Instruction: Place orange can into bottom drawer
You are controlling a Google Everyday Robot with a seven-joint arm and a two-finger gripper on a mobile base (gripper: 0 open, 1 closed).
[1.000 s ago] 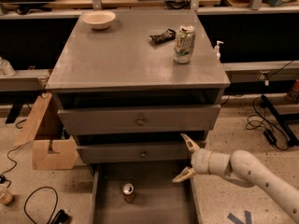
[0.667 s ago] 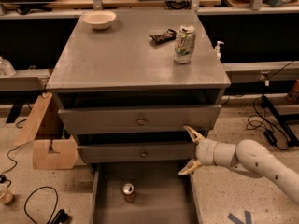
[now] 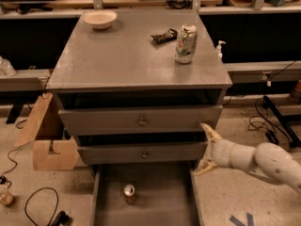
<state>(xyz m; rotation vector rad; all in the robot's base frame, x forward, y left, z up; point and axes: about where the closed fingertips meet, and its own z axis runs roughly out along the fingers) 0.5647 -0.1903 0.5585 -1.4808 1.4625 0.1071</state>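
The orange can (image 3: 129,193) stands upright inside the open bottom drawer (image 3: 181,206), left of its middle, silver top showing. My gripper (image 3: 207,149) is to the right of the drawer, beside the cabinet's right front corner at the level of the middle drawer. Its two pale fingers (image 3: 210,132) are spread apart and hold nothing. The white arm (image 3: 263,161) reaches in from the right.
On the cabinet top (image 3: 117,55) stand a white-and-green can (image 3: 186,44), a dark snack wrapper (image 3: 164,36) and a white bowl (image 3: 99,19). Two upper drawers with knobs (image 3: 142,122) are shut. A cardboard box (image 3: 49,135) and cables (image 3: 28,201) lie left; more cables lie on the floor at right.
My gripper has drawn back to the right and slightly up, away from the bottom drawer. The orange can stays in the drawer.
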